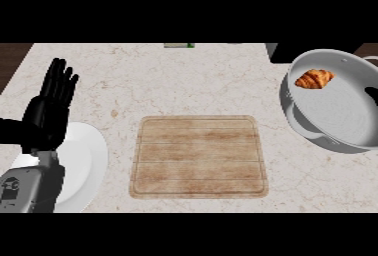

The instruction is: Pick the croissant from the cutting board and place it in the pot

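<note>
At the lower left of the frame a grey forearm comes in from the bottom edge, ending in the black left hand [46,112], which rests with its fingers straight and spread upward, holding nothing. It lies over a white plate [87,160] that sits on the surface at the left edge; the forearm and palm cover part of the plate's left side.

Just right of the plate, in the lower middle of the frame, lies the wooden cutting board [199,156], flat on the pale marbled surface [155,80], with nothing on top of it.

Farther up and to the right stands the grey pot [332,130], its handle at the right edge. The croissant [314,79] lies inside it, against the upper left part of the pot's inner wall. Open marble lies between the board and the pot.

At the top edge, a small pale and green object [179,45] is mostly cut off. The right hand's black fingertips appear at the right edge, over the pot.
</note>
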Robot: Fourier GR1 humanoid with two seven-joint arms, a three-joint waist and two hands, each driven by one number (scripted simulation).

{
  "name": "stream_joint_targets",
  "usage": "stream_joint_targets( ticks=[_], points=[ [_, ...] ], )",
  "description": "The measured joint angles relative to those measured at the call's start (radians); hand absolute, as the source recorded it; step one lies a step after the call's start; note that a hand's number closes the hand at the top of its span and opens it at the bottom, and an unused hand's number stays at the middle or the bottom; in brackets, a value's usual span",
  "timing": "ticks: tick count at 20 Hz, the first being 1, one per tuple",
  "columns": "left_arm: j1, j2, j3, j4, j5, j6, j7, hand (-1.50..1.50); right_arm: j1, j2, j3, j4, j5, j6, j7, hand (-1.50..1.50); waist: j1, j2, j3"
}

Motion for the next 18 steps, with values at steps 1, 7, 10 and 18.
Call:
stream_joint_targets(
  ticks=[1, 7, 10, 18],
  points=[
    [0.0, -0.001, 0.001, 0.005, 0.002, -0.005, -0.005, 0.0, 0.029, 0.001, -0.016, -0.032, -0.026, 0.002, -0.015, -1.5, -0.001, 0.0, 0.0],
    [0.007, 0.003, 0.004, -0.035, 0.002, -0.008, 0.026, 0.0, 0.203, 0.005, -0.115, -0.174, -0.181, 0.056, -0.127, -1.5, 0.002, 0.0, 0.0],
    [0.017, -0.007, 0.0, -0.037, -0.005, -0.006, 0.02, 0.0, 0.294, 0.022, -0.165, -0.227, -0.249, 0.087, -0.187, -1.5, 0.001, 0.0, 0.0],
    [-0.018, -0.006, 0.017, 0.004, -0.012, -0.015, 0.013, 0.0, 0.427, -0.001, -0.293, -0.261, -0.395, 0.203, -0.275, -1.5, 0.004, 0.001, 0.0]
  ],
)
